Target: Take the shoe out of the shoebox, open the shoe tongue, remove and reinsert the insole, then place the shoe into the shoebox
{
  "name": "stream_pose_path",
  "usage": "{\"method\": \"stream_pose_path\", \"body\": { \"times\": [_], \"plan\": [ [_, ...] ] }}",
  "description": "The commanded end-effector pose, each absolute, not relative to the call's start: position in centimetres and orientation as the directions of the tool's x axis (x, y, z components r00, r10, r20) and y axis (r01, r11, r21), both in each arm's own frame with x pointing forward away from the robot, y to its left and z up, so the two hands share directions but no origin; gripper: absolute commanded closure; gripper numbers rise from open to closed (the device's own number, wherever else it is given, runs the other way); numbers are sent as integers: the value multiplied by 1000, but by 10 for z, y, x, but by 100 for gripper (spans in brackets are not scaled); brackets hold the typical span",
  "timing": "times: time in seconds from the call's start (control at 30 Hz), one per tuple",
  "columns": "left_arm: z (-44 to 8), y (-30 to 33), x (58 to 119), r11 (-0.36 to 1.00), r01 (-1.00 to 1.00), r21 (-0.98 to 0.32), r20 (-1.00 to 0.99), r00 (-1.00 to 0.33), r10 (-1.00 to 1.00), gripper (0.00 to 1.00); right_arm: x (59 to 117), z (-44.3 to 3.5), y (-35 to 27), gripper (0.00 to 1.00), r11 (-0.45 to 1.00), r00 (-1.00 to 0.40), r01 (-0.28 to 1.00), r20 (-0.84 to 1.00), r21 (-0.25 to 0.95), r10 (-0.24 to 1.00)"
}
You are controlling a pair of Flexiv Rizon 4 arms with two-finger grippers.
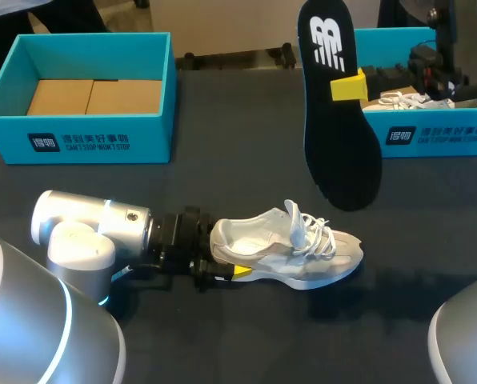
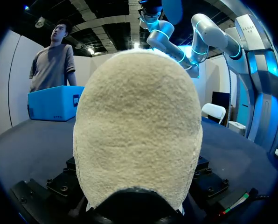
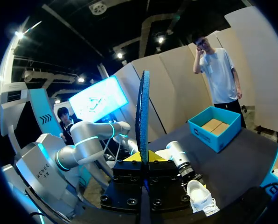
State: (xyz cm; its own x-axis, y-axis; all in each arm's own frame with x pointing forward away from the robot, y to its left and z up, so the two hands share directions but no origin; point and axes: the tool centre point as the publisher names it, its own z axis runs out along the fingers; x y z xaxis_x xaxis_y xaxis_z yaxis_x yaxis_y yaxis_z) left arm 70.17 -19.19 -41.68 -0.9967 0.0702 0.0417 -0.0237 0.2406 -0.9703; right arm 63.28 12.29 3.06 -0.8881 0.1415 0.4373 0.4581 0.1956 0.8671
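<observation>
Pinched the insole (image 1: pixel 342 152) upright in the right gripper (image 1: pixel 346 86), long axis vertical, toe end down. Clamped the shoe (image 1: pixel 302 248) by its heel in the left gripper (image 1: pixel 227 258), toe straight ahead on the table (image 1: pixel 222 120), opening well below the right gripper.

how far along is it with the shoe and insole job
Done: the shoe is out on the table, its tongue lifted and its insole removed. In hand: the right claw holds the insole up in the air, and the left claw grips the shoe's heel. Left: slide the insole back in, then put the shoe into the shoebox.
</observation>
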Motion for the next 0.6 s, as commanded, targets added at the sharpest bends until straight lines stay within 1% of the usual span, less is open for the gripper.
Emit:
{"method": "stream_pose_path", "body": {
  "times": [0.03, 0.6],
  "plan": [
    [-418, -193, 702, 241, -23, -970, 42, -997, 71, 100, 635, 30, 125, 100, 197, -888, 459, 438, 866, 141],
    [-418, -193, 702, 241, -23, -970, 42, -997, 71, 100, 619, 14, 125, 100, 158, -881, 472, 455, 867, 131]
  ]
}}
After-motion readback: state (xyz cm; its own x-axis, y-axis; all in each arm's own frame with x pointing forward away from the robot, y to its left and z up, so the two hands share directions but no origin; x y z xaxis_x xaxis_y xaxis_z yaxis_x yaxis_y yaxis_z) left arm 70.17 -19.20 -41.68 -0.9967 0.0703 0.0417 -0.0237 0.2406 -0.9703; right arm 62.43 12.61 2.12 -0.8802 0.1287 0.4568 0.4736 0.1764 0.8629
